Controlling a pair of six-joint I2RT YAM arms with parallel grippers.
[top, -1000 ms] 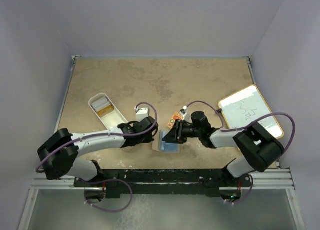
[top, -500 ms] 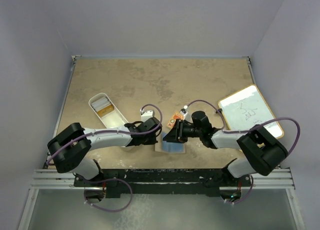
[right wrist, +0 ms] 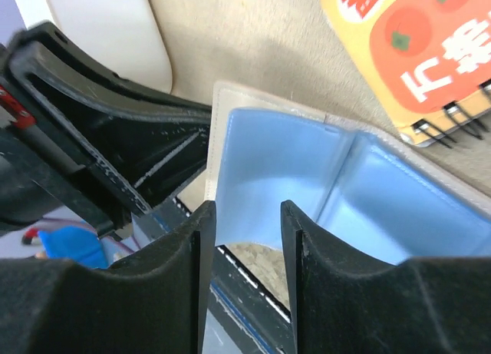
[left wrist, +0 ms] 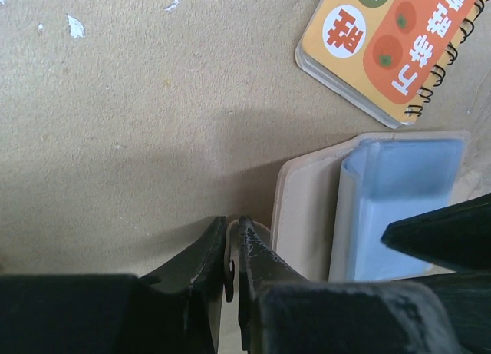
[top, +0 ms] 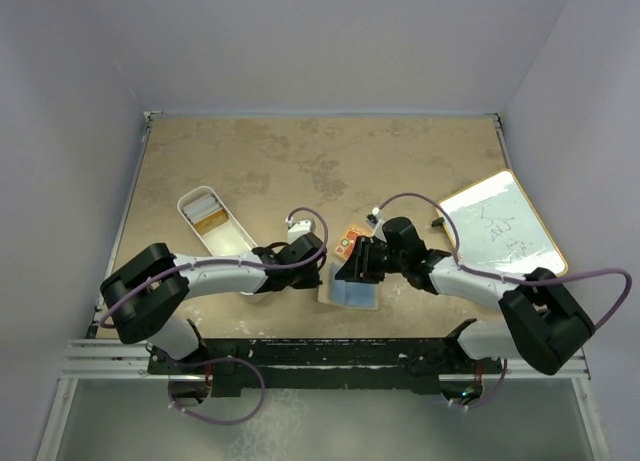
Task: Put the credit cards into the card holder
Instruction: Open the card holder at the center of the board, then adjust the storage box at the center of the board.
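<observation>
Two arms: both meet at the near middle of the table (top: 300, 161).
White bin (top: 235, 241): far left, credit cards (top: 207, 214) stacked at its far end.
Left gripper (left wrist: 232, 223): nearly closed, pinching the beige edge of the card holder (left wrist: 307, 208).
Holder's place: lying open, blue lining up, between the grippers.
Spiral notebook (top: 347, 241): just behind the holder.
Right gripper (right wrist: 245, 210): fingers partly apart, blue lining between them; grip unclear.
Whiteboard (top: 497, 224): far right.

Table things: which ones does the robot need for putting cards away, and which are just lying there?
For the job: card holder, credit cards in the white bin.
Just lying about: orange notebook, whiteboard.
</observation>
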